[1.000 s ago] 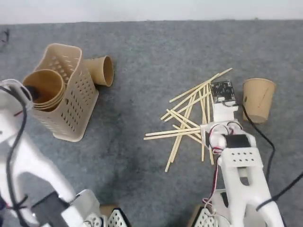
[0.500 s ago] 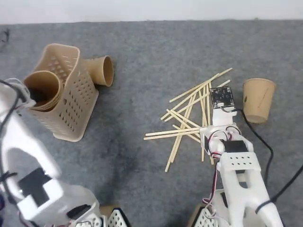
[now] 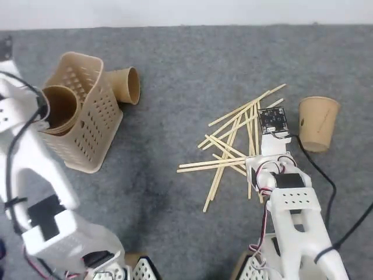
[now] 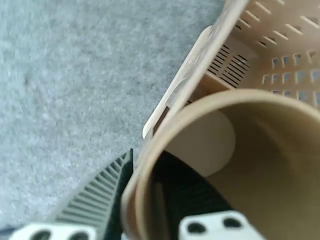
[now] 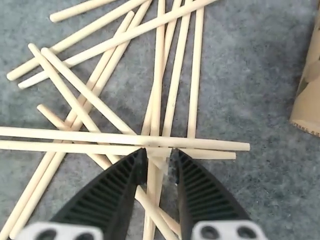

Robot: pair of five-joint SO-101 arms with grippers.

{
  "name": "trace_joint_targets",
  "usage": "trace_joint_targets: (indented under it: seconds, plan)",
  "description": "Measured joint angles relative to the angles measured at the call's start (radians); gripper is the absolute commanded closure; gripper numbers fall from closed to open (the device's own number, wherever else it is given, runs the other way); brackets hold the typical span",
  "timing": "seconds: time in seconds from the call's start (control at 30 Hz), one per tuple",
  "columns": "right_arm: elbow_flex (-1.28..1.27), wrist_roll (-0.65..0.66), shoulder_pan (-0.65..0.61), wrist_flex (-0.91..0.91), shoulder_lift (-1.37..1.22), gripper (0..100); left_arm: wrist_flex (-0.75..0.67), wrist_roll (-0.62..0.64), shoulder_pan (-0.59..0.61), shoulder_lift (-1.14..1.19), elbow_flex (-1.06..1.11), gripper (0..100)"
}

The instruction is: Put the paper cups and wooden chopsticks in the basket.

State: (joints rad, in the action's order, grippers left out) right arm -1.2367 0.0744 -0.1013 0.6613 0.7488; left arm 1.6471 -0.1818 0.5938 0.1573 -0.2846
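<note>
The left gripper (image 4: 142, 170) has its fingers pressed together on the wall of a light brown paper cup (image 4: 240, 150), one black ribbed finger outside the rim and the other inside. In the high view this held cup (image 3: 58, 108) sits in the open mouth of the beige perforated plastic basket (image 3: 96, 125), which leans over on the grey felt-like table cover (image 3: 175, 70) at the left side. A second brown paper cup (image 3: 123, 86) lies on its side and touches the far wall of the basket, with its opening turned to the right. The pale wooden chopsticks (image 3: 233, 146) lie in a loose, crossed pile on the cover, well apart from the basket, toward the right side. The right arm (image 3: 291, 198) stretches over this pile. In its wrist view the right gripper (image 5: 157, 154) is down at the pile and its two black fingers are narrowed to a small gap; the sticks that run lengthwise between the tips fill this gap, so it appears to pinch them. Two other sticks cross just in front of the fingertips. A third brown paper cup (image 3: 317, 123) lies on its side on the cover just to the right of the pile, near the right arm, and its edge is also seen in the right wrist view (image 5: 307, 95).
</note>
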Motion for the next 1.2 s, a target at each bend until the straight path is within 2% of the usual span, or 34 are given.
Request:
trace_joint_targets:
  seconds: [0.53, 0.7, 0.9, 1.1, 1.2]
  plan:
    - [0.000, 0.000, 0.000, 0.000, 0.000, 90.9, 0.064, -0.069, -0.242, 0.000, -0.014, 99]
    - [0.000, 0.000, 0.000, 0.000, 0.000, 90.9, 0.064, -0.072, -0.356, 0.000, -0.023, 99]
    - [0.000, 0.000, 0.000, 0.000, 0.000, 90.9, 0.066, -0.080, -0.496, 0.025, -0.094, 99]
    - [0.000, 0.000, 0.000, -0.009, 0.000, 90.9, 0.066, -0.080, -0.574, 0.091, -0.180, 99]
    - [-0.025, 0.000, 0.000, -0.035, 0.000, 90.9, 0.068, -0.055, -0.603, 0.187, -0.292, 99]
